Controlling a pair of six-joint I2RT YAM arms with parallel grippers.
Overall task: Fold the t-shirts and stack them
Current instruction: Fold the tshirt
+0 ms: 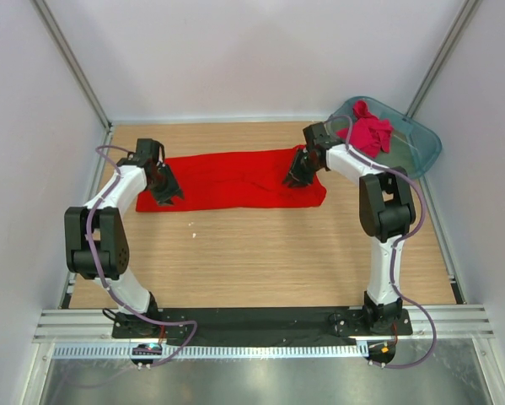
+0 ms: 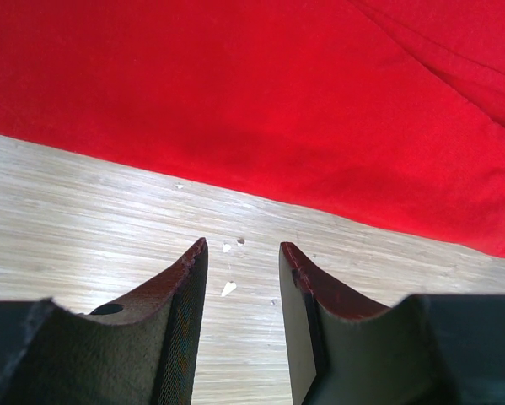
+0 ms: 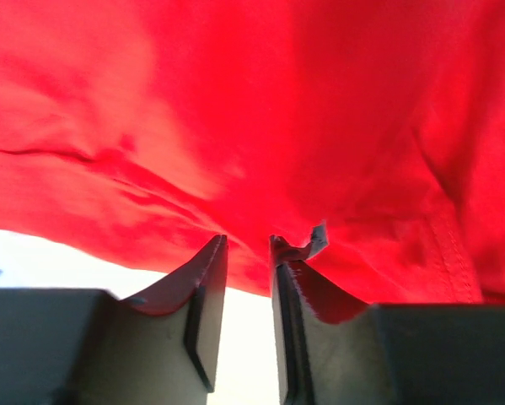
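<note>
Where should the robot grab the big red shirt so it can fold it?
Probably its two near corners, one per arm. The red shirt lies flat in a long strip on the table, so only its edge can be pinched. Come in low from the near side, slipping a finger under the hem. The open left gripper faces that edge.

**Both arms stretched forward, jaws parted**

The left arm [image 1: 96, 240] rises from its base, folds at the elbow and stretches forward and inward, with the wrist tipped down. The left gripper [image 2: 242, 246] points downward, its jaws standing apart with a clear gap and nothing between them. The right arm [image 1: 385, 207] roughly mirrors it, with the elbow raised and the forearm reaching forward and to the left. The right gripper [image 3: 248, 240] also angles down. Its jaws are slightly parted, the gap narrower than the left's, with nothing clamped between them.
</note>
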